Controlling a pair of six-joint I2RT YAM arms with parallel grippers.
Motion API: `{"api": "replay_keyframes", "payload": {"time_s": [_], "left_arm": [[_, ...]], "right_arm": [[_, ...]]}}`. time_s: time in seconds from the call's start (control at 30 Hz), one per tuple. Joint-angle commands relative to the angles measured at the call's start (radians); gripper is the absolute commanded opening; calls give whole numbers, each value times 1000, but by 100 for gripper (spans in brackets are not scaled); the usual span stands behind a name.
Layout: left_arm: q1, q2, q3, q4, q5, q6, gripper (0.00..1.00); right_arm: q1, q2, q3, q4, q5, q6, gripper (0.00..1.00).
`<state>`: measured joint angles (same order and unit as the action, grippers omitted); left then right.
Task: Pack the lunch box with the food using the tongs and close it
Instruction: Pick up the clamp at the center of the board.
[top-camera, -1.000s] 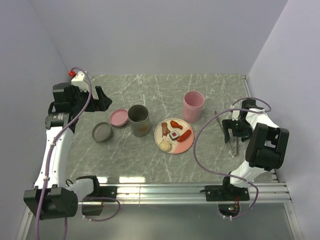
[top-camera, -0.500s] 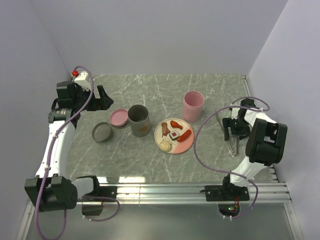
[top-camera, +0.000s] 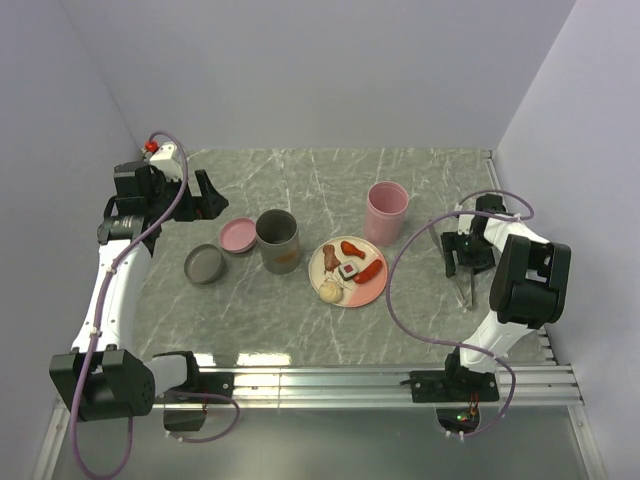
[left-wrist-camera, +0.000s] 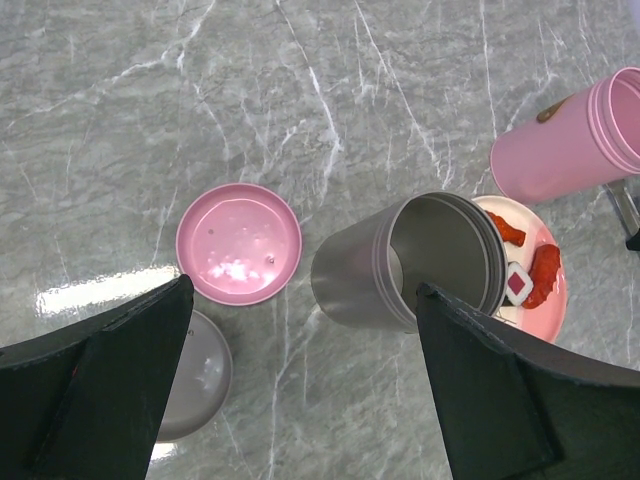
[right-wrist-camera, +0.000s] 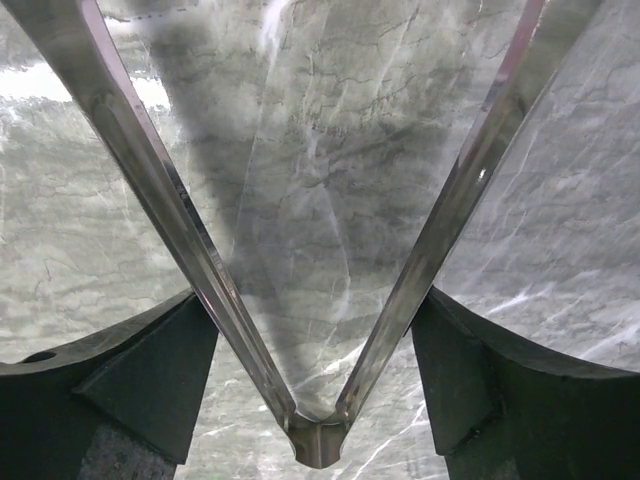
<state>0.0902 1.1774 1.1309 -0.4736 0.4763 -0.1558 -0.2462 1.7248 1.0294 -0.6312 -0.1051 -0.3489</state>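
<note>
the right gripper (right-wrist-camera: 310, 300) is down at the table (right-wrist-camera: 320, 150) with the tongs (right-wrist-camera: 142, 180) between its fingers (right-wrist-camera: 140, 380). each fingertip sits against the outer side of one metal arm, close to the joined end, so the fingers grip the tongs while the v stands wide. the joined end lies back toward the wrist. the two arms spread out past the fingertips over the marble. in the overhead view a short stretch of the tongs shows on the table just on the near side of these fingers.

the left gripper (left-wrist-camera: 302, 290) hangs above the table with its fingers (left-wrist-camera: 110, 380) spread fully apart and nothing between them. below the gap lie a pink lid (left-wrist-camera: 238, 243), nearer the left finger, and an open grey pot (left-wrist-camera: 350, 285), its rim just beside the right fingertip in that view. a grey lid (left-wrist-camera: 200, 375) is partly hidden behind the left finger. a pink pot (left-wrist-camera: 560, 140) stands out past the right finger.

the food (top-camera: 347, 270) sits on a plate (top-camera: 372, 290) just beyond the grey pot, well apart from both pairs of fingers and nearer the right pair, on their left.
</note>
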Motion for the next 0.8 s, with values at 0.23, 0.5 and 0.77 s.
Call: {"api": "replay_keyframes", "payload": {"time_s": [0.23, 0.5, 0.77], "left_arm": [[0, -5, -3, 40, 27, -19, 99], [2, -12, 10, 24, 44, -19, 99], [0, -13, 41, -3, 84, -31, 99]], "right_arm": [[4, 27, 58, 1, -41, 30, 82], [2, 27, 78, -21, -71, 45, 73], [-1, -157, 146, -128, -136, 45, 72]]}}
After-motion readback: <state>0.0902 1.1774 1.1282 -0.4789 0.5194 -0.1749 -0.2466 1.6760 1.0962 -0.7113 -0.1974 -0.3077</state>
